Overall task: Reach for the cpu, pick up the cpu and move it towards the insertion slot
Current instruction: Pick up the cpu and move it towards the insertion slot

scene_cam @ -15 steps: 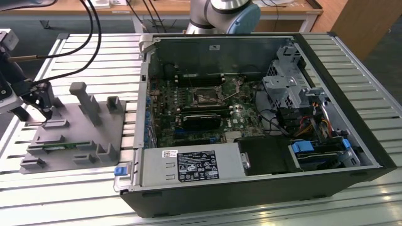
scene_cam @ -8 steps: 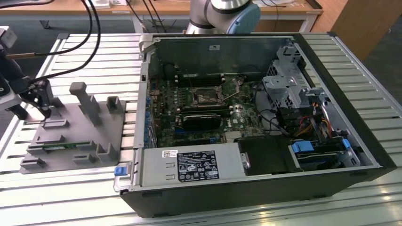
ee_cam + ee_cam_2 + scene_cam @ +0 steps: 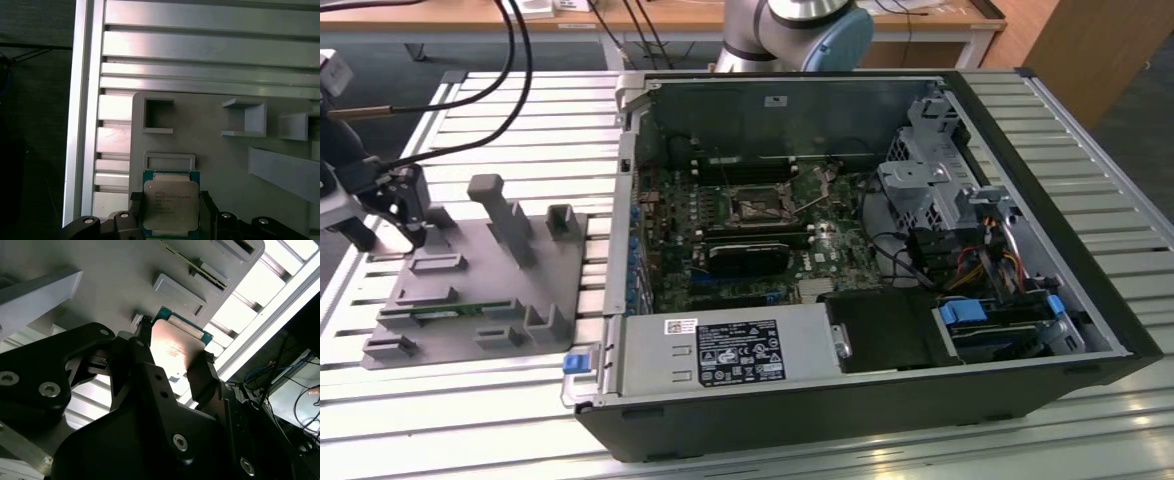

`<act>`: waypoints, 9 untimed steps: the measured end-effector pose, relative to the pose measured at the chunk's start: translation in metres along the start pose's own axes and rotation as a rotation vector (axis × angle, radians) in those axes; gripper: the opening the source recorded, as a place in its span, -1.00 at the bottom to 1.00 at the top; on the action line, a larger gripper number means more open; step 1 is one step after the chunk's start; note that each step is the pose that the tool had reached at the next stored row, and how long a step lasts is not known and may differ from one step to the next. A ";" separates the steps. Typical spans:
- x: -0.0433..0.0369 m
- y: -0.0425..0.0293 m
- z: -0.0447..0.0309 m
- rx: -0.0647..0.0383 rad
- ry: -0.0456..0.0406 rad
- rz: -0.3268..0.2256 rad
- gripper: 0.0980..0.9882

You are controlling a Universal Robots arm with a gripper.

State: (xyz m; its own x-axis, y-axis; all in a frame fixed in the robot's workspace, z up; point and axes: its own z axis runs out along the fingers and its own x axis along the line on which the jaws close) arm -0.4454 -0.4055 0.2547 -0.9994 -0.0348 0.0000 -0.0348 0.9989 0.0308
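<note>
Black two-finger gripper [image 3: 174, 351], second wrist view: fingers [image 3: 199, 376] pressed against opposite edges of the flat square cpu [image 3: 172, 340], silvery top, green rim; the pinch looks firm.

First wrist view: chip sits squarely between the fingertips [image 3: 136, 207], over the grey moulded fixture plate [image 3: 225, 165], close to its edge, beside an empty rectangular pocket [image 3: 169, 161].

Exterior view: claw at the plate's far corner. The square metal-framed insertion slot [image 3: 758, 207] is well apart, mid-motherboard inside the open black computer case [image 3: 854, 400].

Judgement: keep chip level, clear the case wall, squeeze no harder.
</note>
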 end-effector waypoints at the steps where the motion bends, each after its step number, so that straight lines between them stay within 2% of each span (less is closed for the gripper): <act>1: 0.0000 0.0000 -0.0006 0.000 0.0000 0.000 -0.01; 9: 0.0000 0.0002 -0.0028 0.000 -0.0002 0.000 -0.01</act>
State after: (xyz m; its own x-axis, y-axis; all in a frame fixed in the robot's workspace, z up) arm -0.4454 -0.4054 0.2574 -0.9994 -0.0348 -0.0002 -0.0347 0.9989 0.0308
